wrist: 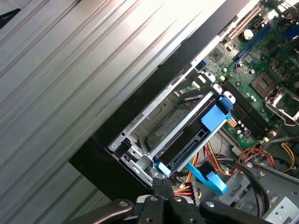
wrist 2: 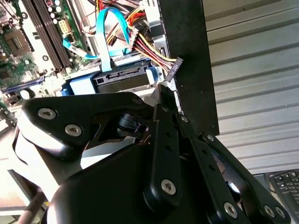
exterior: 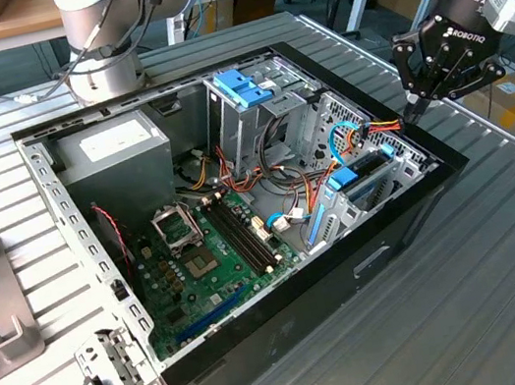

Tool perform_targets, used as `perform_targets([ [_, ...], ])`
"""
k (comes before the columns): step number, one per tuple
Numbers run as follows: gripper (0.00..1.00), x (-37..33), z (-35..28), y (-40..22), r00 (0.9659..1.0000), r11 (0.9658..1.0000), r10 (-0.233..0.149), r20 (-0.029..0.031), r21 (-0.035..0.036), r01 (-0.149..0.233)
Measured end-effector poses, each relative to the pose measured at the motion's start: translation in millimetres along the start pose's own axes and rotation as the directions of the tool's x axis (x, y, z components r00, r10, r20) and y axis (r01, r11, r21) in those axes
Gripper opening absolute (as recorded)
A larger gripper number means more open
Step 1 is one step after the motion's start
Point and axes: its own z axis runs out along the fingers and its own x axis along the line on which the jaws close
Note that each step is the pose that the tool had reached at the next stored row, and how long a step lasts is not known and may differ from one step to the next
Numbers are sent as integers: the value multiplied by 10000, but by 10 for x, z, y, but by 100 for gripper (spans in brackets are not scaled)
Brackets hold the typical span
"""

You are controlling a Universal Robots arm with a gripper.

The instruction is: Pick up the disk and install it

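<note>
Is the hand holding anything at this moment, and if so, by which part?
Nothing is held. The hand is shut and empty at the computer case's edge; the disk sits in its bay.

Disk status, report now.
Pincer shut, empty, at the case edge. Disk seated in the drive bay. Loose cables close by the pincer.

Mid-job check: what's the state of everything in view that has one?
Computer case: side panel off, interior exposed.
Gripper: shut, holding nothing, above the case's edge.
Disk: lying in the drive cage, not gripped.
CPU socket: bare, no cooler.
</note>
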Motion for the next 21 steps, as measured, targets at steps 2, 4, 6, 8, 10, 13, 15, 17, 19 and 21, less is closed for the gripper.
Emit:
perform_targets([
  [2,11,0,0,0,9998,9998,-203,-1,-19,203],
  [4,11,0,0,0,9997,9997,-249,-2,-24,249],
  [6,11,0,0,0,9997,9997,-249,-1,-23,249],
  [8,11,0,0,0,9997,9997,-250,-2,-23,250],
  [10,17,0,0,0,9997,9997,-250,-2,-24,250],
  [13,36,29,33,-30,9997,9997,-250,-2,-24,250],
  [15,36,68,118,-72,9997,9997,-250,-2,-25,250],
  [17,36,72,124,-77,9997,9997,-250,-3,-25,250],
  [19,36,76,129,-81,9997,9997,-251,-3,-25,250],
  [21,36,80,133,-85,9997,9997,-251,-3,-25,251],
])
